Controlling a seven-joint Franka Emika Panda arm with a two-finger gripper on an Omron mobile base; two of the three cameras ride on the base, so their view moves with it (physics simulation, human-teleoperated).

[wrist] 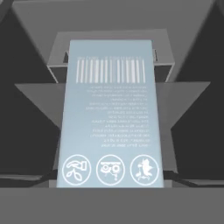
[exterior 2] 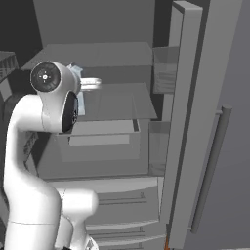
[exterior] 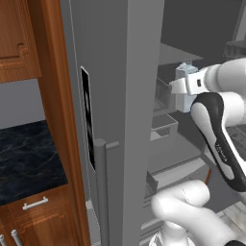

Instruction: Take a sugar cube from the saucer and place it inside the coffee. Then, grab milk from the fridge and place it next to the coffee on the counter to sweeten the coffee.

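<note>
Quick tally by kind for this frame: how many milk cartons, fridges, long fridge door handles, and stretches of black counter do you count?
Milk carton: 1
Fridge: 1, doors open
Long fridge door handles: 2, one on each door, the other in the right base view
Black counter: 1
Total: 5
</note>
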